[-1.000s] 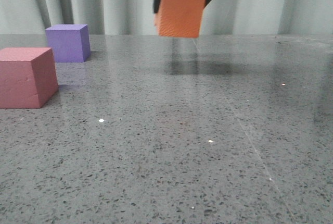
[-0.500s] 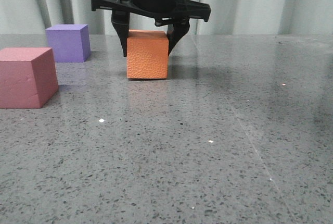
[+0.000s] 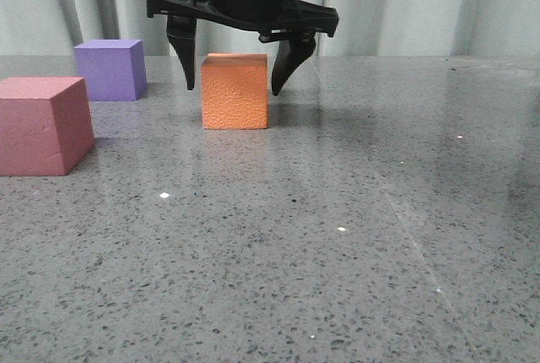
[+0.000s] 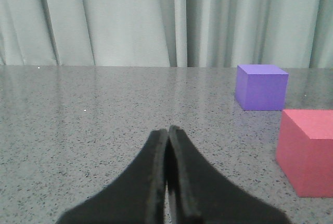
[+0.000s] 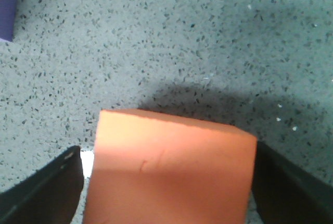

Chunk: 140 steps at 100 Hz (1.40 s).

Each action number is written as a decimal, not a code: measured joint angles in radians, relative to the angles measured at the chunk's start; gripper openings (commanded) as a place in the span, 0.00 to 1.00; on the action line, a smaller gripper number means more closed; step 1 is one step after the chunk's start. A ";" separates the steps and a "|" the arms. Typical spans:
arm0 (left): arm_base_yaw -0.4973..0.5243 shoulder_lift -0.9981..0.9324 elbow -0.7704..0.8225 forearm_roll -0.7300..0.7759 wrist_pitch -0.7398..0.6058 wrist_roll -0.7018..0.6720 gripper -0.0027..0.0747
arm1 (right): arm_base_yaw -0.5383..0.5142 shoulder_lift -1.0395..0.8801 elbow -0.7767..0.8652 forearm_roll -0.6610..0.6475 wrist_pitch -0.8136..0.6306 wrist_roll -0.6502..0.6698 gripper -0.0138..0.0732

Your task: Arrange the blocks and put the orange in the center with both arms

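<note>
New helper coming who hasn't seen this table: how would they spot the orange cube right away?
On the grey speckled table, look toward the back, under the open right gripper. The orange cube sits between its fingers, right of the purple cube and pinkish-red cube, the only pebbled one.

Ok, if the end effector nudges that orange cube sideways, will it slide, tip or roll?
The orange cube sits flat on the polished table, so it will probably slide rather than roll. Its height roughly matches its width, so a high push might tip it. The pebbled, foam-like surface suggests it is light and slightly squashy. The right end effector straddles it, open.
</note>
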 measured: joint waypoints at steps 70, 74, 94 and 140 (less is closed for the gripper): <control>0.000 0.000 0.000 0.000 0.000 0.000 0.01 | -0.075 -0.145 -0.081 -0.121 0.058 -0.122 0.90; 0.000 0.000 0.000 0.000 0.000 0.000 0.01 | -0.089 -0.156 -0.081 -0.130 0.073 -0.138 0.90; 0.000 0.000 0.000 0.000 0.000 0.000 0.01 | -0.176 -0.228 -0.030 -0.141 0.101 -0.198 0.90; 0.000 0.000 0.000 0.000 0.000 0.000 0.01 | -0.420 -0.650 0.586 -0.147 -0.081 -0.226 0.89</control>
